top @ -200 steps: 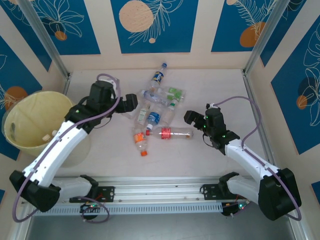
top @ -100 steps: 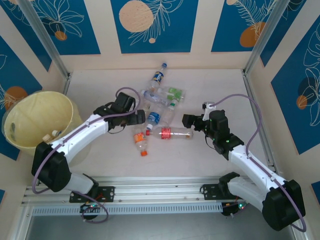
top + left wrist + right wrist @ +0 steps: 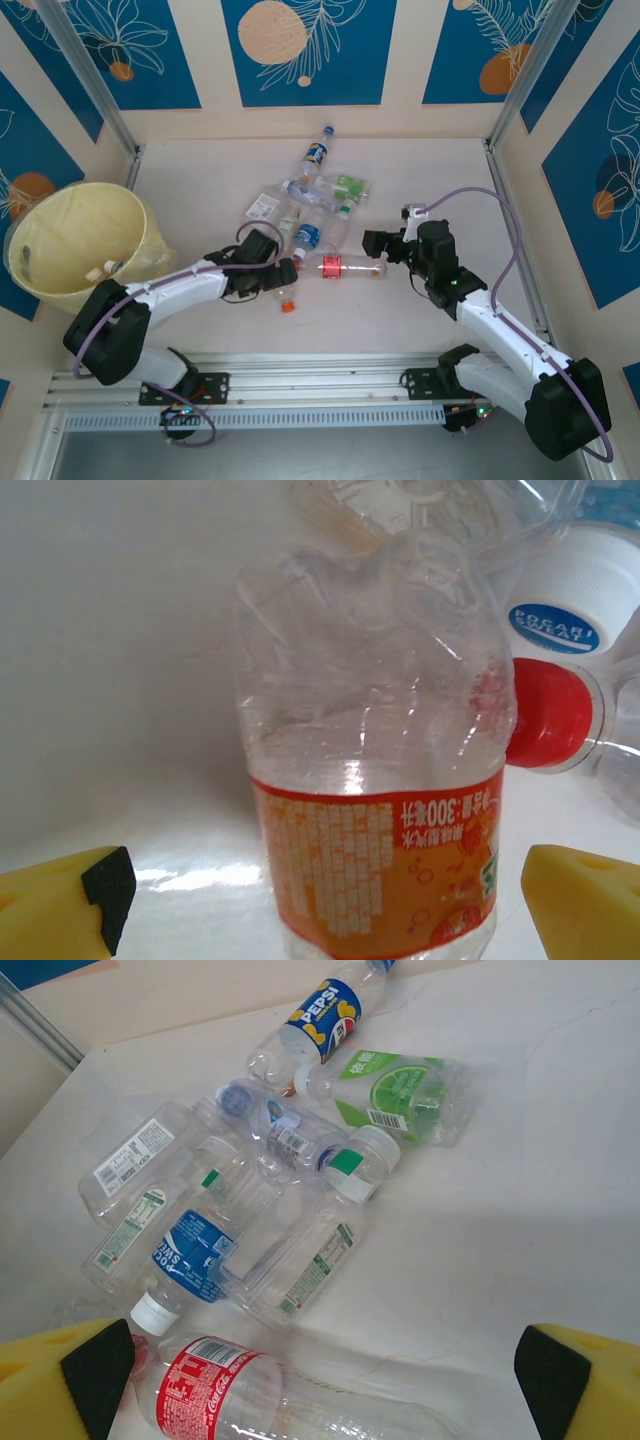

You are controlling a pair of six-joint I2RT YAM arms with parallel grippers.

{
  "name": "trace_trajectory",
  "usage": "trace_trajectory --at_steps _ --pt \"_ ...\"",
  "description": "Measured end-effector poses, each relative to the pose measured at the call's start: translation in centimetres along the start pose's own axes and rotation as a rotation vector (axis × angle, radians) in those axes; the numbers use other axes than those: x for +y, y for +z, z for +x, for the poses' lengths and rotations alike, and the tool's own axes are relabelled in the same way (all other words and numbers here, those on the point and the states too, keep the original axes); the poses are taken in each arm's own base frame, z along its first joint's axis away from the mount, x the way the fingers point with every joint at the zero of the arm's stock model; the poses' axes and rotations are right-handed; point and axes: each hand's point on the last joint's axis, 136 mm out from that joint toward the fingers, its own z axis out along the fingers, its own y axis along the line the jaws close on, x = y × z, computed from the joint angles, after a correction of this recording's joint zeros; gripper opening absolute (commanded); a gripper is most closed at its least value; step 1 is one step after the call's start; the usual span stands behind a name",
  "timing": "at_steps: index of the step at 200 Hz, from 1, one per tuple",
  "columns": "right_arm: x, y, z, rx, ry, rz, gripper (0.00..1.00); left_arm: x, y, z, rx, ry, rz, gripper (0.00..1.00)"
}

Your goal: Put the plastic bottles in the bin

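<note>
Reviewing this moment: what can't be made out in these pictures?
Orange-label bottle: near end cut off by the left wrist view's bottom edge.
Red-label bottle: lower side cut off by the right wrist view's bottom edge.
Bin: contents too small in the top view to identify.

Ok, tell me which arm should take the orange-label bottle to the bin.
Left. The left gripper, open, has the orange-label bottle between its fingers, and the bin stands on that side. The right gripper, also open, sits by the red-label bottle, farther from the bin.

Clear crushed bottles (image 3: 308,236) clustered centrally, tilted pale-yellow bin (image 3: 70,225) far left
</note>
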Motion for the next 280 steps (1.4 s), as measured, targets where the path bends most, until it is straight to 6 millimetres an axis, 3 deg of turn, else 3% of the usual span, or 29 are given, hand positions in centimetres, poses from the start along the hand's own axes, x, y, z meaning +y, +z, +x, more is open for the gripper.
trace_trajectory --at_steps 63,129,202,247,280 --pt "0.1 0.1 0.1 0.002 -0.012 -0.005 1.0 -0.9 2.7 -0.6 -0.035 0.011 0.05 0.85" --pt "0.1 0.0 0.1 0.002 -0.013 -0.004 1.0 -1.2 3.2 -0.9 -0.054 0.035 0.088 0.67" --pt "0.1 0.1 0.2 0.009 -0.012 -0.002 1.0 -1.6 3.2 -0.9 -0.073 0.064 0.134 0.45" --pt "0.2 0.2 0.5 0.017 -0.014 -0.004 1.0 -1.6 2.7 -0.8 -0.081 0.081 0.147 0.42" --pt "0.1 0.4 0.6 0.023 -0.014 -0.002 1.0 -1.9 1.2 -1.7 -0.122 0.095 0.165 0.41"
